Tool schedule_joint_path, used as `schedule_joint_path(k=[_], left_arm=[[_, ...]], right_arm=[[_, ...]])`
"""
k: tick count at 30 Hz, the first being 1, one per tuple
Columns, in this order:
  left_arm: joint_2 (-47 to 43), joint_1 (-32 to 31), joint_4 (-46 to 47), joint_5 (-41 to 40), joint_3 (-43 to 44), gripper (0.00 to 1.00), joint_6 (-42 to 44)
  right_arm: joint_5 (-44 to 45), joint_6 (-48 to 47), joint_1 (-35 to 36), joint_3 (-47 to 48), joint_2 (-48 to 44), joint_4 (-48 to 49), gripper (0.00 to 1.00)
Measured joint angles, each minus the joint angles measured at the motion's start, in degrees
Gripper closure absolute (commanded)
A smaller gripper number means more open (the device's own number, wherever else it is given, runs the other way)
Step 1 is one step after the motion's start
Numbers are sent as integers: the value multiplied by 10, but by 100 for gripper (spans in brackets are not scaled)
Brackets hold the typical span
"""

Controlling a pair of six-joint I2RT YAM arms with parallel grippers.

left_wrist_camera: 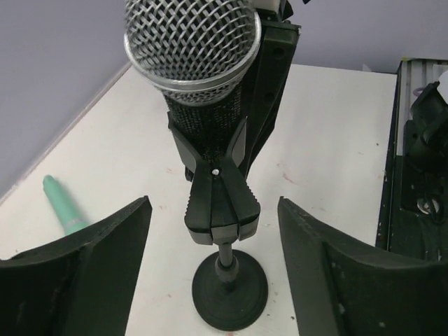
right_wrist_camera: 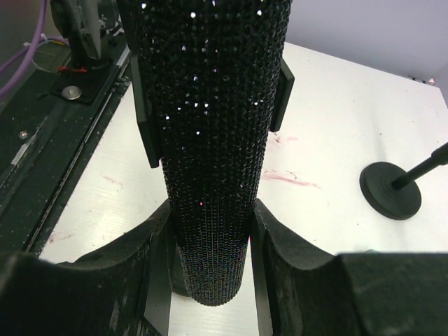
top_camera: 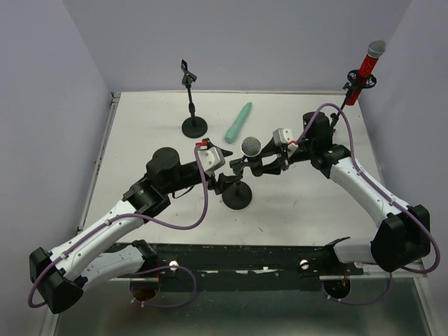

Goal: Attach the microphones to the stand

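Note:
The black microphone (top_camera: 251, 146), with a silver mesh head, stands upright in the clip (left_wrist_camera: 220, 203) of the middle stand (top_camera: 237, 197). My right gripper (top_camera: 257, 164) is shut on its black body (right_wrist_camera: 210, 140), with a pad on each side near the lower end. My left gripper (top_camera: 229, 159) is open, and its fingers (left_wrist_camera: 98, 266) stand wide apart on either side of the stand's clip and base (left_wrist_camera: 229, 287) without touching them. The red microphone (top_camera: 366, 66) sits in a stand at the far right. The mint-green microphone (top_camera: 238, 121) lies flat on the table.
An empty stand (top_camera: 192, 105) with a round base is at the back, left of the mint-green microphone; its base also shows in the right wrist view (right_wrist_camera: 390, 189). A black rail (top_camera: 238, 255) runs along the table's near edge.

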Motion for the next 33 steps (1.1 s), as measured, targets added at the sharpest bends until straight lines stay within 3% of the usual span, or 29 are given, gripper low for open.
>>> schedule_joint_path(k=[3, 7, 9, 13, 21, 26, 33], left_arm=[[-1, 0, -5, -18, 0, 5, -8], [-15, 0, -5, -42, -3, 2, -18], [-26, 0, -6, -52, -5, 2, -22], [-63, 0, 1, -72, -31, 2, -37], [-162, 0, 120, -100, -215, 2, -141], [-138, 0, 226, -102, -303, 1, -188], [-39, 0, 309, -100, -287, 2, -177]], right_arm=[[1, 2, 0, 0, -1, 0, 52], [8, 19, -1, 0, -2, 5, 23], [14, 33, -2, 0, -3, 10, 1], [32, 61, -18, 0, -13, 15, 0], [44, 74, -73, 3, -69, -39, 0], [31, 71, -136, -17, -109, -74, 0], [-16, 50, -192, -41, -119, -117, 0]])
